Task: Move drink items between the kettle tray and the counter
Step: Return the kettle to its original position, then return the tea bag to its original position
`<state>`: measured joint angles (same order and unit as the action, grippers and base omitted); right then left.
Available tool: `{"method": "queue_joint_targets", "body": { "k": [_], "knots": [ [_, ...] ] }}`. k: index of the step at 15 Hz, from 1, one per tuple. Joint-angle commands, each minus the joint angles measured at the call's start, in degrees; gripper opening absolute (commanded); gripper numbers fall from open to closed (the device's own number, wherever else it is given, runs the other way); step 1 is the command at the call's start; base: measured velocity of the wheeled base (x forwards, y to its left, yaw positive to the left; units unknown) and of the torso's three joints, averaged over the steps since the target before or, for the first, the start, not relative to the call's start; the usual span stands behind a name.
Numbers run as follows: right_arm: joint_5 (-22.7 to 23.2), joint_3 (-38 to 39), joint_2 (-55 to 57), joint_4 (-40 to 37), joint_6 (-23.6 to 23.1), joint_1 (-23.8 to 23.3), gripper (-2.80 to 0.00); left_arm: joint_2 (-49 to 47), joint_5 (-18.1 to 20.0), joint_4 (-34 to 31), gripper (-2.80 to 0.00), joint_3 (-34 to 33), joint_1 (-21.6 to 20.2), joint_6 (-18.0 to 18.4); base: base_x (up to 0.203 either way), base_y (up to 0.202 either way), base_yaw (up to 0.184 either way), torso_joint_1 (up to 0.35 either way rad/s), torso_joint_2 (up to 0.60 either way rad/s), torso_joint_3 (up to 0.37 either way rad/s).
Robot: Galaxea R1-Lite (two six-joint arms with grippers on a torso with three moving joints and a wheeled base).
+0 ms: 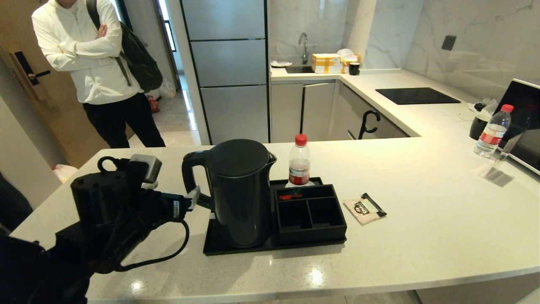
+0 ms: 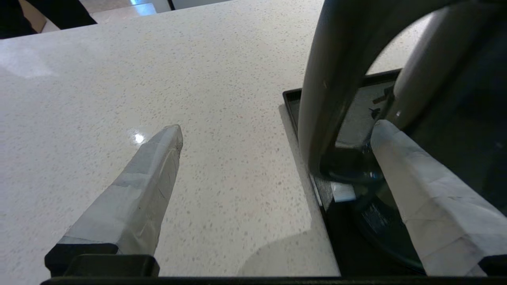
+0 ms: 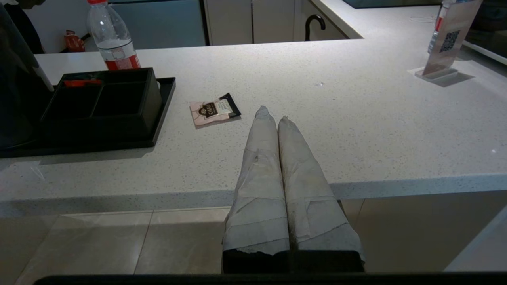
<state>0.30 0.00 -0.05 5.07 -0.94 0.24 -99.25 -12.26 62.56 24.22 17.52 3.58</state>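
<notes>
The matte-black kettle (image 1: 240, 190) stands on the left part of the black tray (image 1: 219, 247), on the pale counter (image 1: 422, 202). My left gripper (image 1: 192, 200) is open at the kettle's loop handle (image 2: 332, 79). One finger reaches inside the loop and the other stays outside, over the stone; the jaws stand wide apart and are not closed on the handle. The beige sachet (image 1: 365, 208) lies flat on the counter, to the right of the organiser box (image 1: 310, 213). My right gripper (image 3: 273, 114) is shut and empty near the counter's front edge, with the sachet (image 3: 214, 111) just ahead of it.
A red-capped bottle (image 1: 299, 162) stands at the tray's back edge. A second bottle (image 1: 492, 131) and a clear sign stand (image 1: 500, 162) are at the far right. A black hob (image 1: 415, 96) lies in the back counter. A person (image 1: 97, 63) stands beyond the counter's left end.
</notes>
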Motion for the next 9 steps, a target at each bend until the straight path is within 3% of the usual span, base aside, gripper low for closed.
{"method": "queue_joint_targets", "body": {
  "k": [1,6,9],
  "knots": [
    [0.0,1.8,0.0,0.0,0.0,0.0,-2.8,4.0,-0.1,0.4,0.0,-2.1,0.1,0.0,0.0,0.0,0.0,0.0,0.0,0.0],
    [0.0,1.8,0.0,0.0,0.0,0.0,-2.8,17.3,-2.5,-1.8,0.0,-7.1,1.9,-1.1,0.0,0.0,0.0,0.0,0.0,0.0],
    [0.0,1.8,0.0,0.1,0.0,0.0,-2.8,28.0,-6.3,-9.4,0.0,-8.0,2.1,-1.2,0.0,0.0,0.0,0.0,0.0,0.0]
  ]
}}
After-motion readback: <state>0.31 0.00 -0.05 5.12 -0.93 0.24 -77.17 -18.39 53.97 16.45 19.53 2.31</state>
